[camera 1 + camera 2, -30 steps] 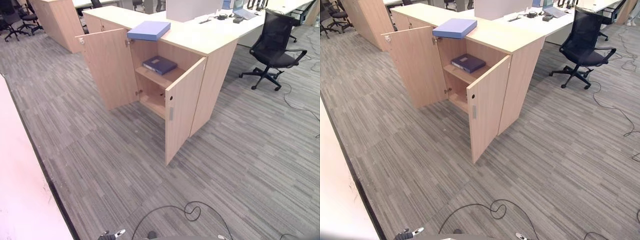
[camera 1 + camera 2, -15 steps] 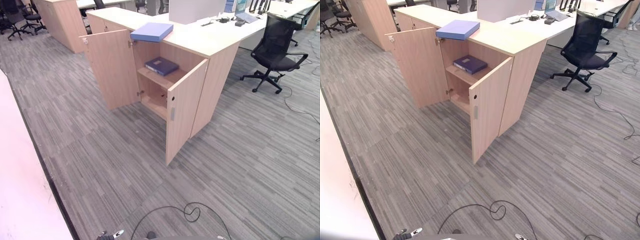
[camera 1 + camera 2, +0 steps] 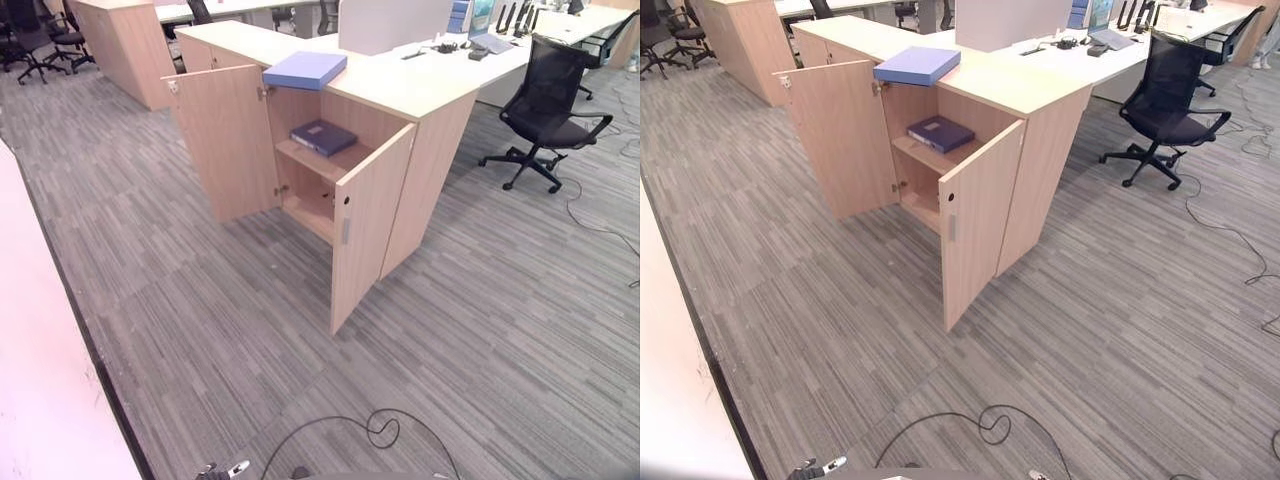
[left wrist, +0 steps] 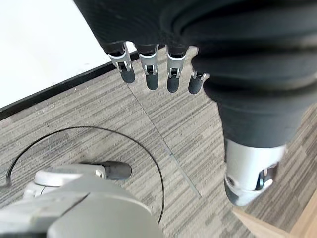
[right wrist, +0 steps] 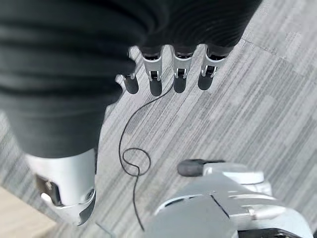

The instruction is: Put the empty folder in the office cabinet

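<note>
I'm seeing both hands, left (image 4: pixel 158 74) and right (image 5: pixel 168 74), hanging relaxed, holding nothing. Light-blue folder (image 3: pixel 305 70) is lying atop cabinet (image 3: pixel 420 190) at 12 o'clock, doors open.

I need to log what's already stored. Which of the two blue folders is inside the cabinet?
The darker navy folder, lying flat on the upper shelf of the open wooden cabinet. The lighter blue folder lies on the cabinet's top.

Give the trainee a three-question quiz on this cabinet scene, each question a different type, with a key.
1. True or false: both cabinet doors stand open.
2. Where does the light blue folder lie? A) on the floor B) on the cabinet top C) on the chair
3. Fill in: a dark blue folder lies on the cabinet's upper ____.

Key: 1 true; 2 B; 3 shelf. Left hand and right hand hang open, holding nothing.
</note>
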Controlling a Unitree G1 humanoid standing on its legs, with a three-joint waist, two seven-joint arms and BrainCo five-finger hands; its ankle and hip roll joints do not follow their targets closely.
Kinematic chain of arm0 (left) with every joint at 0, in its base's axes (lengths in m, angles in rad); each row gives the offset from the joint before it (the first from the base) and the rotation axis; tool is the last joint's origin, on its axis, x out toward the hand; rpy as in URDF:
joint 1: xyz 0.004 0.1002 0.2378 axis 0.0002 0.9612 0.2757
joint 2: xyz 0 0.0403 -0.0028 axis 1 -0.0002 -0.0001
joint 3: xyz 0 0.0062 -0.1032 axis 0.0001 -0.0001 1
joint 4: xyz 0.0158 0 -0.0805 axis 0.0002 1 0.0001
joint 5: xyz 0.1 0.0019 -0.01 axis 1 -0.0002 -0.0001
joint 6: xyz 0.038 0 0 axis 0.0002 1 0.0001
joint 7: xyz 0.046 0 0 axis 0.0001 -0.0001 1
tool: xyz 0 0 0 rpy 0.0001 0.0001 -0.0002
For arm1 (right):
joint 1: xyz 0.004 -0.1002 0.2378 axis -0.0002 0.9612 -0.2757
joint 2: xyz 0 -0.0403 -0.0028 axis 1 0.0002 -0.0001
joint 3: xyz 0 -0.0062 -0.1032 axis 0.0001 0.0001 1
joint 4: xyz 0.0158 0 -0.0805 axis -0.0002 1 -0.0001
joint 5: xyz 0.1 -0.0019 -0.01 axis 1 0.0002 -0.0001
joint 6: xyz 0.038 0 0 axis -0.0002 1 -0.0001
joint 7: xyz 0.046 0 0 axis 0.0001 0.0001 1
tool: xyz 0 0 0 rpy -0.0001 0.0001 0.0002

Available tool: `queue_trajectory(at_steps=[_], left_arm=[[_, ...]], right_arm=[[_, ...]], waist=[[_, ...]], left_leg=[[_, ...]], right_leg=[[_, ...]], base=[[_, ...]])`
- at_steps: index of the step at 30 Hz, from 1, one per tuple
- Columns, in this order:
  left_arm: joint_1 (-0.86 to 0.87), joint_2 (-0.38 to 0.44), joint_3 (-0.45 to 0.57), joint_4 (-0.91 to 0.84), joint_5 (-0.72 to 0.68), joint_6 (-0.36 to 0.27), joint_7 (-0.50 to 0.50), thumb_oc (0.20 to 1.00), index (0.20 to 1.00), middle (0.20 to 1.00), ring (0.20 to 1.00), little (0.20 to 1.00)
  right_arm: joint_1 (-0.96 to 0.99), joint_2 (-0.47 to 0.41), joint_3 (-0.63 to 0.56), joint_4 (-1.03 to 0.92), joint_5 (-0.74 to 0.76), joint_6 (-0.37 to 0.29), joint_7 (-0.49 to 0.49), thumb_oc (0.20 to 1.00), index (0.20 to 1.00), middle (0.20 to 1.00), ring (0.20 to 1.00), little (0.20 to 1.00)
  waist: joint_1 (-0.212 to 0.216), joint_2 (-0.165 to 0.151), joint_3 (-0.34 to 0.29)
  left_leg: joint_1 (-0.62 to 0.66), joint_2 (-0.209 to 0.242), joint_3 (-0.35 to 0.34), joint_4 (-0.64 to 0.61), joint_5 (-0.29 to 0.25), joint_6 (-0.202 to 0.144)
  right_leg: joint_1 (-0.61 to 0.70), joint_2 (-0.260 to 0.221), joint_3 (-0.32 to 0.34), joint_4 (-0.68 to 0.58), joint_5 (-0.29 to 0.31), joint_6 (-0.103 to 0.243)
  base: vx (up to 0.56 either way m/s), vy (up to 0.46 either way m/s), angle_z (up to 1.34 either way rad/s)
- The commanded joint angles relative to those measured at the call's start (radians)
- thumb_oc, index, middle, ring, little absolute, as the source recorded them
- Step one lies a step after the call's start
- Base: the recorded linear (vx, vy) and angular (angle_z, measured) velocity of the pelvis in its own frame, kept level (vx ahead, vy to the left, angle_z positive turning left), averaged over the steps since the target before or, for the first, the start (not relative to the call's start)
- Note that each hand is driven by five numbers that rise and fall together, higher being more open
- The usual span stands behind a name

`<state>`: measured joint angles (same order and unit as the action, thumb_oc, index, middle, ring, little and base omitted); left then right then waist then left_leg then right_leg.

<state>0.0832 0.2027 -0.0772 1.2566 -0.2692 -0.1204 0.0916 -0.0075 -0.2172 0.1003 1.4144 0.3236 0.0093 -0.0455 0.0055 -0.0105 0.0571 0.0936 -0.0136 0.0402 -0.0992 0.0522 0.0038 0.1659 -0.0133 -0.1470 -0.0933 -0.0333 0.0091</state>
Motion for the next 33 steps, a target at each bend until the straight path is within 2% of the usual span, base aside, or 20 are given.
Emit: queue_trajectory(at_steps=[1, 14, 23, 26, 29, 30, 32, 33], left_arm=[[-0.048, -0.020, -0.006, 0.055, -0.015, -0.012, -0.013, 1.000, 1.000, 1.000, 1.000, 1.000], [-0.052, -0.011, -0.021, 0.063, 0.050, -0.009, -0.004, 1.000, 1.000, 1.000, 1.000, 1.000], [-0.062, -0.006, -0.022, 0.054, 0.051, -0.012, 0.012, 1.000, 1.000, 1.000, 1.000, 1.000], [-0.064, -0.004, -0.016, 0.059, 0.046, -0.012, 0.015, 1.000, 1.000, 1.000, 1.000, 1.000], [-0.072, -0.001, -0.012, 0.061, 0.040, -0.011, 0.016, 1.000, 1.000, 1.000, 1.000, 1.000], [-0.075, 0.000, -0.012, 0.063, 0.042, -0.010, 0.015, 1.000, 1.000, 1.000, 1.000, 1.000], [-0.077, 0.004, -0.016, 0.069, 0.051, -0.006, 0.016, 1.000, 1.000, 1.000, 1.000, 1.000], [-0.077, 0.004, -0.016, 0.069, 0.051, -0.006, 0.016, 1.000, 1.000, 1.000, 1.000, 1.000]], right_arm=[[-0.054, -0.020, 0.019, 0.050, -0.042, -0.002, 0.009, 1.000, 1.000, 1.000, 1.000, 1.000], [-0.055, -0.028, 0.032, 0.003, -0.044, -0.018, 0.016, 1.000, 1.000, 1.000, 1.000, 1.000], [-0.077, -0.031, 0.047, 0.022, -0.090, -0.007, 0.014, 1.000, 1.000, 1.000, 1.000, 1.000], [-0.089, -0.033, 0.049, 0.020, -0.100, -0.006, 0.013, 1.000, 1.000, 1.000, 1.000, 1.000], [-0.100, -0.036, 0.050, 0.011, -0.114, -0.003, 0.020, 1.000, 1.000, 1.000, 1.000, 1.000], [-0.102, -0.038, 0.049, 0.008, -0.119, -0.002, 0.020, 1.000, 1.000, 1.000, 1.000, 1.000], [-0.099, -0.039, 0.054, 0.000, -0.125, -0.003, 0.020, 1.000, 1.000, 1.000, 1.000, 1.000], [-0.099, -0.039, 0.054, 0.000, -0.125, -0.003, 0.020, 1.000, 1.000, 1.000, 1.000, 1.000]], waist=[[0.003, 0.013, 0.020], [0.000, 0.013, 0.025], [0.012, 0.019, 0.028], [0.018, 0.030, 0.031], [0.020, 0.048, 0.046], [0.018, 0.053, 0.056], [0.008, 0.057, 0.067], [0.008, 0.057, 0.067]], left_leg=[[0.052, -0.024, 0.052, 0.012, -0.119, -0.003], [0.050, -0.028, 0.058, 0.012, -0.122, 0.001], [0.030, -0.044, 0.040, 0.012, -0.117, 0.012], [0.019, -0.057, 0.014, 0.012, -0.110, 0.025], [0.018, -0.077, -0.031, 0.012, -0.105, 0.044], [0.025, -0.087, -0.051, 0.012, -0.106, 0.052], [0.036, -0.111, -0.100, 0.012, -0.102, 0.068], [0.036, -0.111, -0.100, 0.012, -0.102, 0.068]], right_leg=[[-0.008, -0.032, -0.073, 0.006, 0.013, 0.082], [-0.013, -0.037, -0.066, 0.006, 0.021, 0.085], [-0.026, -0.060, -0.088, 0.022, 0.034, 0.098], [-0.062, -0.083, -0.098, 0.096, 0.018, 0.103], [-0.121, -0.133, -0.128, 0.249, -0.003, 0.101], [-0.135, -0.155, -0.137, 0.311, -0.001, 0.101], [-0.184, -0.194, -0.141, 0.449, 0.045, 0.087], [-0.184, -0.194, -0.141, 0.449, 0.045, 0.087]], base=[[0.00, 0.000, 0.00], [0.00, 0.000, 0.00], [-0.02, 0.049, 0.01], [-0.04, 0.106, 0.16], [-0.02, 0.155, 0.21], [0.00, 0.173, 0.28], [0.00, 0.131, 0.65], [-0.02, 0.050, 0.95]])
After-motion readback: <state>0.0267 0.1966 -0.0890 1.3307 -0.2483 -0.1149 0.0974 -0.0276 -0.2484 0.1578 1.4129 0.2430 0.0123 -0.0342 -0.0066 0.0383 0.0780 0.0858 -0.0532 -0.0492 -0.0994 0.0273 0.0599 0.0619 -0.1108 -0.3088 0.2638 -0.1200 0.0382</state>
